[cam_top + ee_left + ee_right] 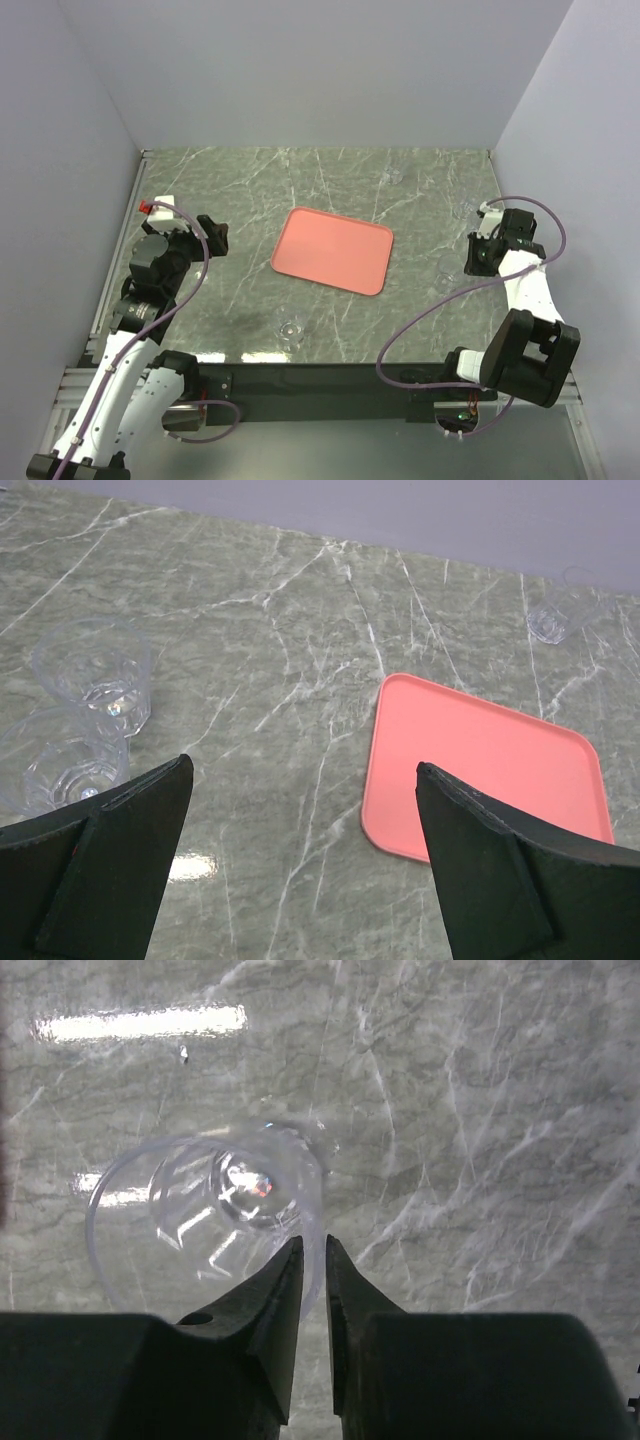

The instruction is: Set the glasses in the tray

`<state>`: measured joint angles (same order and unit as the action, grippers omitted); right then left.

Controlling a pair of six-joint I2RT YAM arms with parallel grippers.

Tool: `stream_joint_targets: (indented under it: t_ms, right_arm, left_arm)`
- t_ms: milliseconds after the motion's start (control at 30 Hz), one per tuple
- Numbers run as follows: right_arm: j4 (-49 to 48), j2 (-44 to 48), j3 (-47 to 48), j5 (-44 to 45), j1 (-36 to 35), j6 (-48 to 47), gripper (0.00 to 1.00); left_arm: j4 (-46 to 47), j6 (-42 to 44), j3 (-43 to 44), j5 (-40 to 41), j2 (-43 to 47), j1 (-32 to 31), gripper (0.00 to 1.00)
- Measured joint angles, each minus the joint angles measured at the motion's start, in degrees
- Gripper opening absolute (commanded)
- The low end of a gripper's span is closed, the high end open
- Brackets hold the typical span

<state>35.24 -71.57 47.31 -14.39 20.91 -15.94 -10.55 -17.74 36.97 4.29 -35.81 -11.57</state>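
The salmon-pink tray [333, 250] lies flat in the middle of the table and shows in the left wrist view [490, 770]. My right gripper [474, 262] is shut on the rim of a clear glass [200, 1215], whose wall runs between the fingertips [313, 1242]; this glass [446, 280] is right of the tray. My left gripper [216, 236] is open and empty [302, 770], left of the tray. Two clear glasses [95, 675] [58, 768] stand close together to its left. Another glass [290, 328] stands near the front edge.
More faint glasses stand at the back right [463, 208] [392, 178], one showing in the left wrist view [560, 615]. Grey walls close in the marble table [240, 190] at the back and sides.
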Motion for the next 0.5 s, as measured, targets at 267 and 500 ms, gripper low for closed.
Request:
stream_joint_targets:
  t_ms: [267, 500]
  right_arm:
    - [-0.5, -0.8, 0.0, -0.6, 0.1, -0.4, 0.00]
    - [1.4, 1.8, 0.1, -6.1, 0.2, -5.2, 0.00]
  left_arm:
    - [0.0, 0.0, 0.0, -0.1, 0.0, 0.0, 0.99]
    - [0.0, 0.0, 0.0, -0.6, 0.0, 0.0, 0.99]
